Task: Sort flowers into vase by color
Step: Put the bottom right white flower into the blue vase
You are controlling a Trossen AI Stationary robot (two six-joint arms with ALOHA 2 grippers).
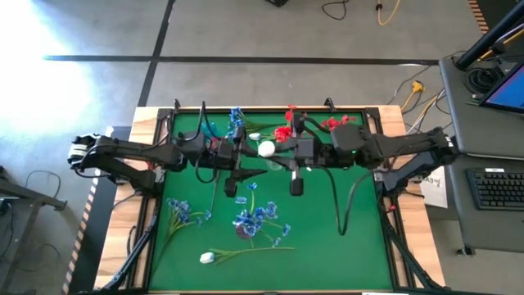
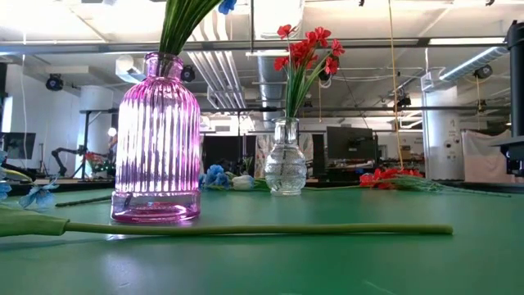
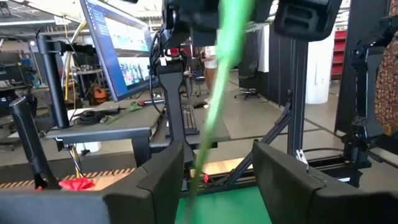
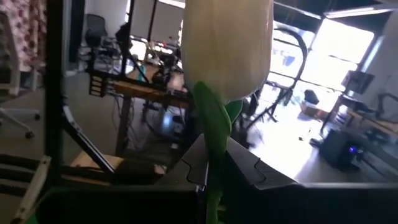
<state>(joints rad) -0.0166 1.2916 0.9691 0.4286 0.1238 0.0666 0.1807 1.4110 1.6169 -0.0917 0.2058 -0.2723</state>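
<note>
From above, I saw both arms reaching in over the green mat [image 1: 360, 246] toward its middle, meeting near the far edge. The right gripper [image 4: 214, 180] was clamped on a white tulip [image 4: 227, 46]: a smooth cream bud, closed and rounded, on a thin green stem with one narrow leaf under the bloom. In the high view that bud [image 1: 267, 149] sat between the two arms. The left gripper [image 3: 217, 174] had its fingers apart, with a blurred green stem [image 3: 217, 87] running up between them; I could not tell whether they touched it.

Blue small-petalled sprays stood in a ribbed pink glass vase [image 2: 157, 139] toward the near middle of the mat. Red clustered blooms [image 2: 307, 49] stood in a small clear vase [image 2: 286, 160] near the far edge. Loose blue sprays [image 1: 182, 211] lay toward the near left corner, and a second white tulip [image 1: 208, 257] lay along the near edge. More red blooms [image 1: 332, 123] lay by the far edge.
</note>
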